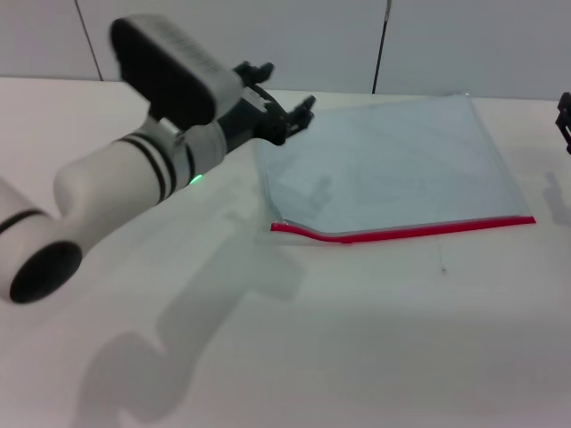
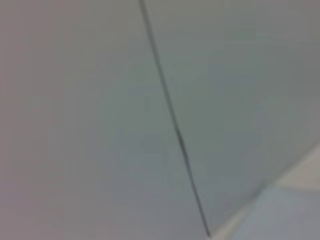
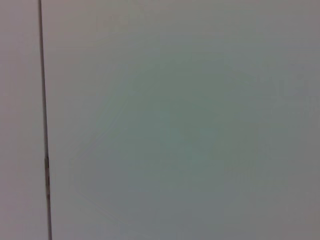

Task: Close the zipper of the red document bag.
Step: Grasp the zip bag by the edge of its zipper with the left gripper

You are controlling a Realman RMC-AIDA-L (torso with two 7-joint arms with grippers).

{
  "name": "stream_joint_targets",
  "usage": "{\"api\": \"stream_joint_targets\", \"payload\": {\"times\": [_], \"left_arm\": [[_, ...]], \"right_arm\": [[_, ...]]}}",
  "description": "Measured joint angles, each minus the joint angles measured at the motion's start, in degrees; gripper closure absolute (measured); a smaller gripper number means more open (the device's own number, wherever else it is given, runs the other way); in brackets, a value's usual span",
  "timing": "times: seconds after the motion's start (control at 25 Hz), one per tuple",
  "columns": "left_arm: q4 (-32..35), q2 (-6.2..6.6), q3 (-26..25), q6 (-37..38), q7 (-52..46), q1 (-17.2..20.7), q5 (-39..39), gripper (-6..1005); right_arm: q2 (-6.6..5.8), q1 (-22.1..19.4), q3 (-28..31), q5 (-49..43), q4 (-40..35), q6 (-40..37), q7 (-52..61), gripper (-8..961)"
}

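Approach step: left tool (image 1: 284,94), fingers apart, above far-left corner of red document bag (image 1: 393,165); next, reach down to zipper (image 1: 406,231) nearer.

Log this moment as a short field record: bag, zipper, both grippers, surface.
bag: red document bag, translucent pale blue-grey, lying flat on the white table
zipper: red strip along the bag's near edge, its left end bowed up off the table
left gripper: left gripper, fingers open, above the bag's far left corner, holding nothing
right gripper: right gripper, only a sliver at the head view's right edge, away from the bag
wrist views: show mostly a pale wall with a dark seam
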Motion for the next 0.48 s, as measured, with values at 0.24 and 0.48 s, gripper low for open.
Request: {"api": "stream_joint_targets", "payload": {"times": [0.24,0.48], "left_arm": [[-9.60,0.05,-2.91,-19.35,6.34,0.18,2.12,268],[-16.10,-2.71,-8.37,-35.38,18.62,1.16,2.18,273]], "right_arm": [[0.00,-0.08,0.00,0.00,0.00,0.00,0.00,412],[0.01,0.04,0.00,0.00,0.00,0.00,0.00,412]]}}
